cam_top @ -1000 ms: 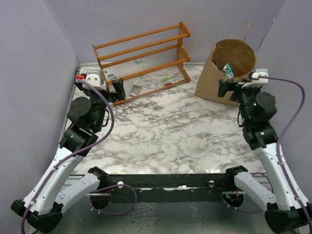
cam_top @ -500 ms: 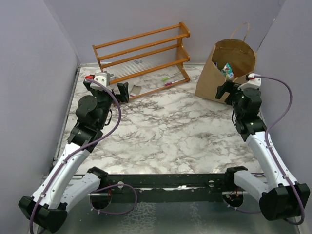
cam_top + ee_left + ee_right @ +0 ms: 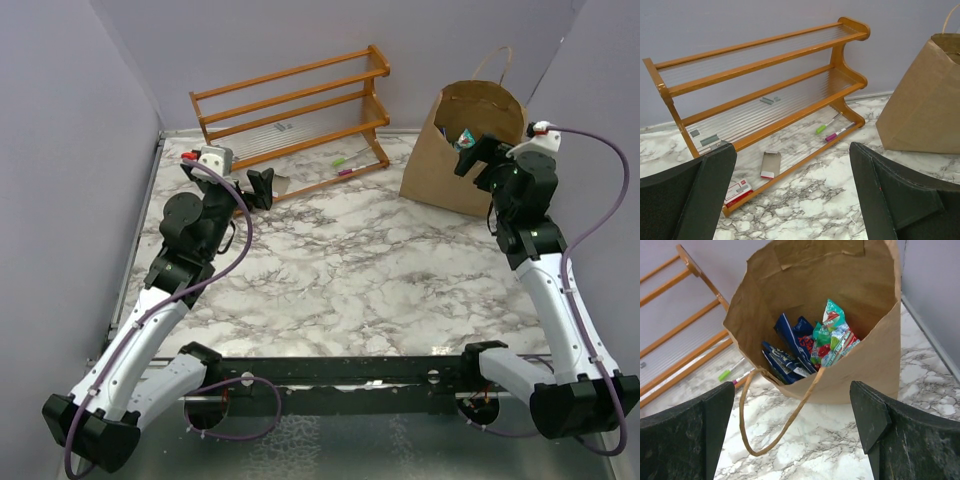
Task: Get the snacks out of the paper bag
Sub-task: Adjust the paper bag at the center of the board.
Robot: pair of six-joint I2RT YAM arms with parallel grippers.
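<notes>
From above, my right gripper (image 3: 472, 157) hangs wide open and empty at the near rim of the large brown kraft paper bag (image 3: 440, 172), far right. My left gripper (image 3: 262, 187) gapes empty too. My left wrist view shows mainly the wooden rack, with the bag's side at the right edge. My right wrist view shows shiny blue-and-teal foil snack packets (image 3: 810, 347) heaped inside, perhaps overlapping. The twisted paper handle (image 3: 800, 401) could snag my finger and tip the bag.

Bright, even, diffuse light throughout; shadows soft, no glare; all three views sharp, with little edge distortion.
</notes>
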